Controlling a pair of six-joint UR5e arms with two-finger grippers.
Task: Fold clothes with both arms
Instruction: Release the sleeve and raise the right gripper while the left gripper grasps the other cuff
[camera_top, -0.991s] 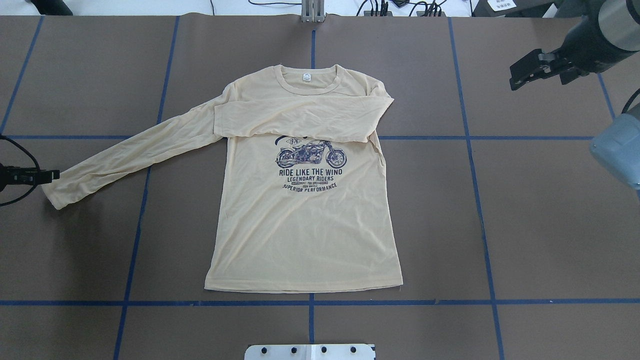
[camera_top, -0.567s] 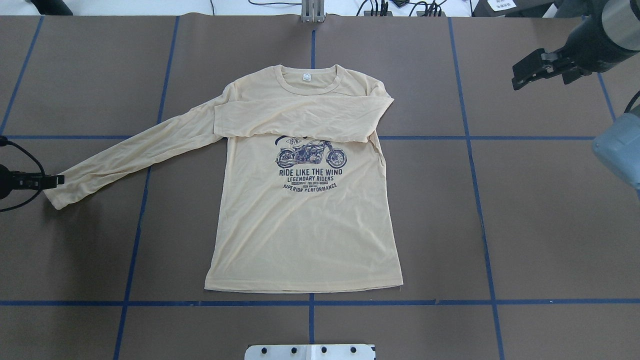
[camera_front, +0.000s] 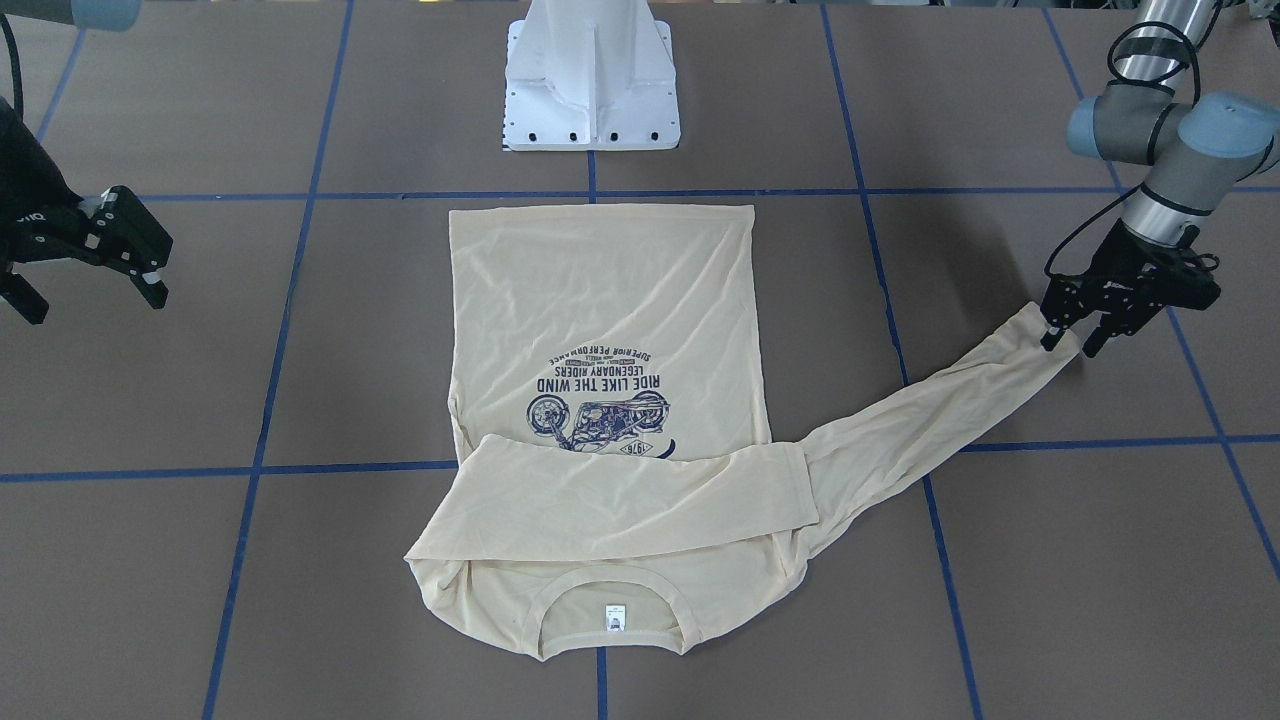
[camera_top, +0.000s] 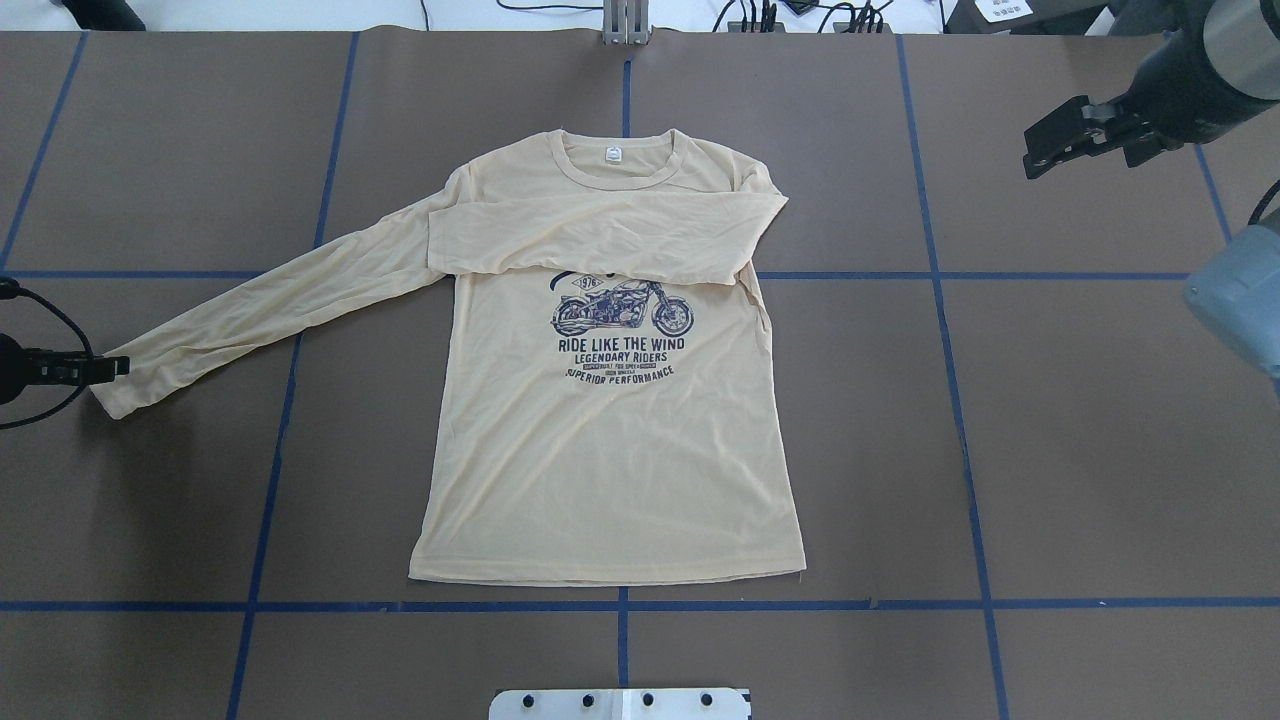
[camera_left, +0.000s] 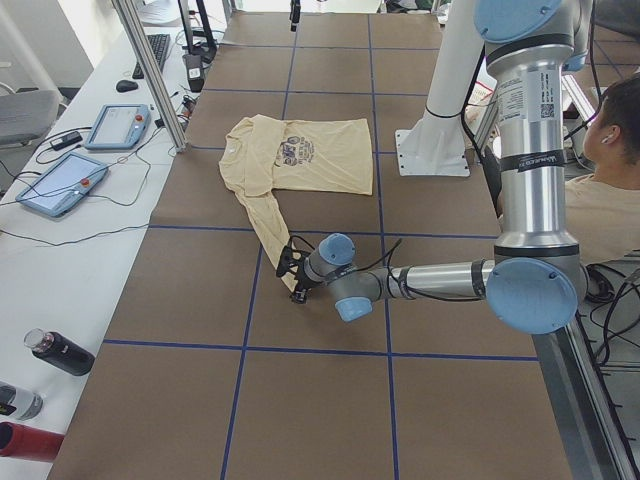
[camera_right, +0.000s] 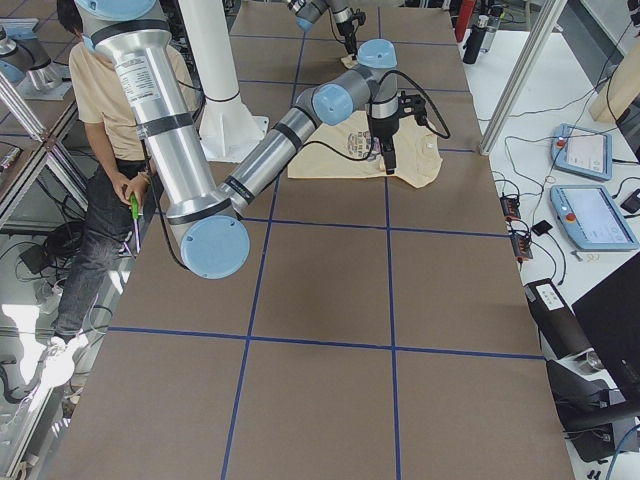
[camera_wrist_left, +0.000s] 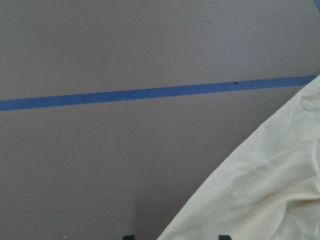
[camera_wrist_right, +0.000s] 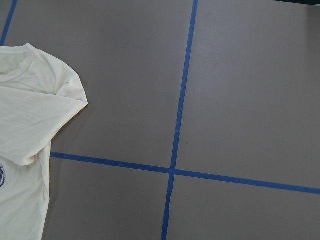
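The clothes are one pale cream-yellow long-sleeved shirt (camera_top: 610, 450) (camera_front: 600, 290), lying flat and print up in the middle of the table. One sleeve is folded across the chest. The other sleeve (camera_top: 260, 310) stretches out diagonally towards my left gripper (camera_top: 120, 368) (camera_front: 1068, 340). That gripper is low at the table and open, its fingers either side of the cuff (camera_front: 1040, 345). In the left wrist view cloth (camera_wrist_left: 270, 190) lies between the two fingertips. My right gripper (camera_top: 1032, 160) (camera_front: 92, 305) hangs open and empty above bare table, well off the shirt's folded shoulder (camera_wrist_right: 70, 95).
The brown table (camera_top: 1100, 450) carries a grid of blue tape lines. The white pedestal base (camera_front: 590, 80) stands beyond the shirt's hem. A person (camera_left: 610, 180) sits behind the robot. Tablets (camera_left: 60, 185) and bottles (camera_left: 60, 352) lie on the side bench.
My left gripper has edged in and down onto the sleeve cuff. The right gripper has stayed still. The shirt body has not moved.
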